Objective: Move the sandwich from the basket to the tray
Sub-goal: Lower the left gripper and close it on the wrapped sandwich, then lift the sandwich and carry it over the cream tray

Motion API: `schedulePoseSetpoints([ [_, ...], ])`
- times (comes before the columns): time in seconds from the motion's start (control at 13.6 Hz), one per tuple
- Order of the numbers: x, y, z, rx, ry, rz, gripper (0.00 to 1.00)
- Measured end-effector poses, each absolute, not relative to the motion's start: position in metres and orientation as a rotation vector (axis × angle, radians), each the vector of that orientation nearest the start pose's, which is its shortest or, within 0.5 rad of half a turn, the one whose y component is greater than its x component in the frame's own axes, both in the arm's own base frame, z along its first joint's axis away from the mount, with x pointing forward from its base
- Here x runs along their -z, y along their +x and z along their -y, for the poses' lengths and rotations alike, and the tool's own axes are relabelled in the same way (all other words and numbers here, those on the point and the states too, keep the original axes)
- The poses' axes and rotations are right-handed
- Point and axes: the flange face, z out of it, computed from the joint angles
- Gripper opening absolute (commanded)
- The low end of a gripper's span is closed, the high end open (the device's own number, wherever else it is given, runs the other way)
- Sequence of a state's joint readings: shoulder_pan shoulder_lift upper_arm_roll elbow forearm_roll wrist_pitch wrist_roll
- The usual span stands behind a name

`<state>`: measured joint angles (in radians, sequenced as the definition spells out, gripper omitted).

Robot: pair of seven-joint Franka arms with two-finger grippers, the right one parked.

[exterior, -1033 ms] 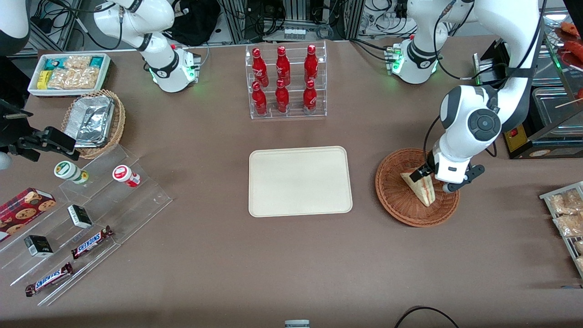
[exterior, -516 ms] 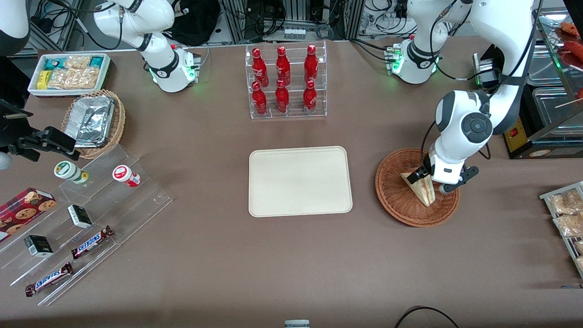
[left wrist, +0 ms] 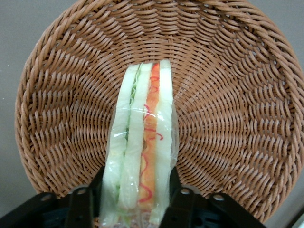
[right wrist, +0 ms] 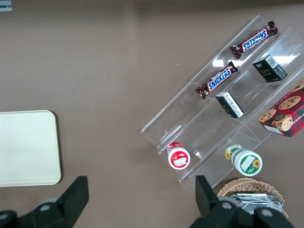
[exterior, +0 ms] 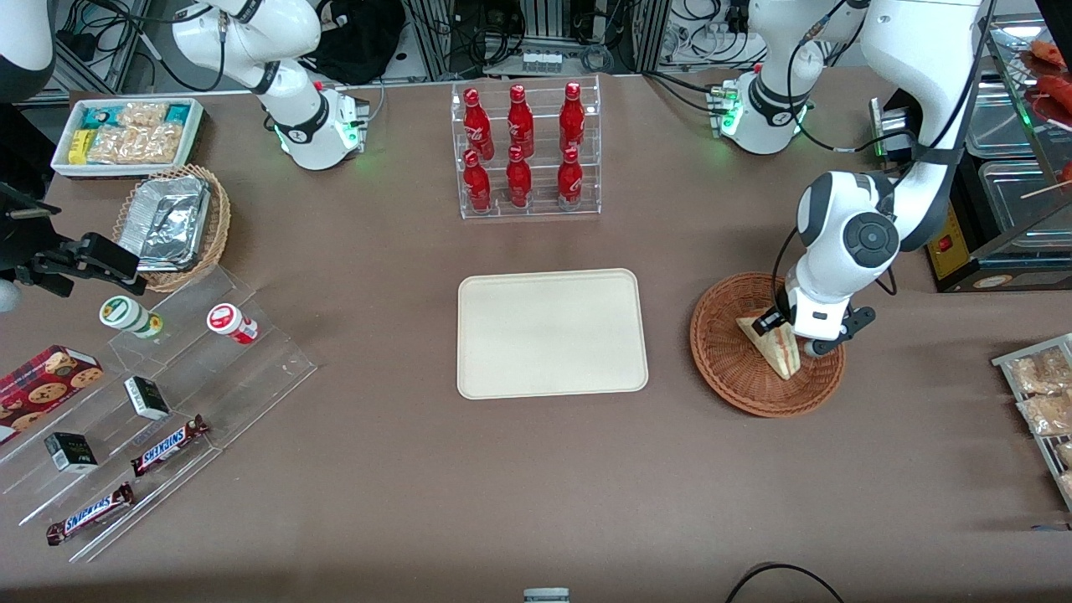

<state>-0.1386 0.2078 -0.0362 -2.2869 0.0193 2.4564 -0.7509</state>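
Note:
The sandwich (exterior: 779,350), a clear-wrapped wedge with pale bread and orange, red and green layers, stands on edge in the round reddish-brown basket (exterior: 727,362). My left gripper (exterior: 793,333) is lowered into the basket over the sandwich's wider end. In the left wrist view the gripper (left wrist: 137,179) has one black finger (left wrist: 100,181) pressed on each flat side of the sandwich (left wrist: 142,142), with the basket (left wrist: 237,118) weave all round it. The cream tray (exterior: 553,332) lies flat and bare beside the basket, toward the parked arm's end.
A clear rack of red bottles (exterior: 523,151) stands farther from the camera than the tray. Toward the parked arm's end are a tan basket of foil containers (exterior: 172,226), a white bin of snacks (exterior: 130,134) and an acrylic stand (exterior: 159,402) with candy bars. Metal trays (exterior: 1017,201) stand near the working arm.
The working arm's wrist has drawn in over the basket and the gripper has shifted slightly. The sandwich stays where it was in the basket.

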Motion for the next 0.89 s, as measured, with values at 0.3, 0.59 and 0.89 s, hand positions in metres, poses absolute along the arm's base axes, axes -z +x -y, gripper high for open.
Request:
schedulePoseSetpoints([
  [0.3, -0.268, 0.521, 0.092, -0.029, -3.004, 0.867, 0.09],
  [0.59, -0.308, 0.529, 0.097, -0.102, -2.979, 0.847, 0.08],
  [0.89, -0.358, 0.54, 0.135, -0.212, -2.982, 0.655, 0.06],
])
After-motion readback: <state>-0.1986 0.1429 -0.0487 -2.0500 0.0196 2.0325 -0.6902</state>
